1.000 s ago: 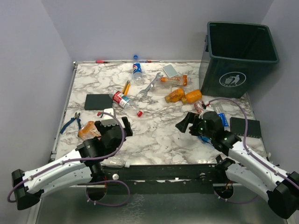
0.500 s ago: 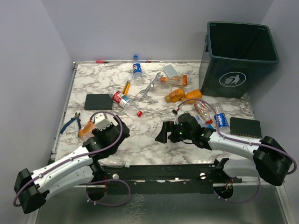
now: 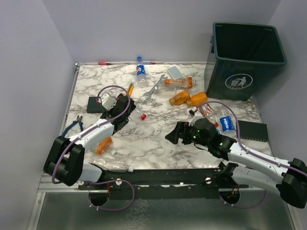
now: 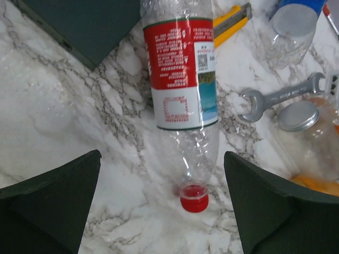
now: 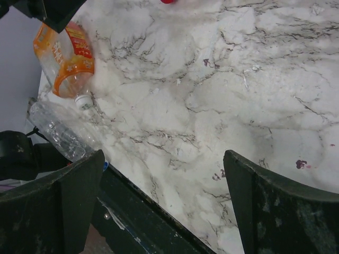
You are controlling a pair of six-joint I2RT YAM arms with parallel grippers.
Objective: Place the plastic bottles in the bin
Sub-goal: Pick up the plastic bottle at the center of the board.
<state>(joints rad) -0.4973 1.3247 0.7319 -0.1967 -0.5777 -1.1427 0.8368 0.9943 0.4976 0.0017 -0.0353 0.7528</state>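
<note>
A clear bottle with a red label lies on the marble table, its red cap pointing at my left gripper. That gripper is open, hovering over the bottle's neck with a finger on each side, touching nothing; it also shows in the top view. My right gripper is open and empty over the table's front middle. An orange bottle and a clear bottle lie at the front left. The dark green bin stands at the back right. More bottles lie near it.
A silver wrench, a yellow-handled tool and a blue-labelled bottle lie at the back. Blue pliers and a dark pad are at the left. Another dark pad sits at the right. The marble table top is under my right gripper.
My left arm has swung away from the orange bottle at the front left and reached out over the red-labelled bottle. My right gripper has moved left toward the table's front middle.
</note>
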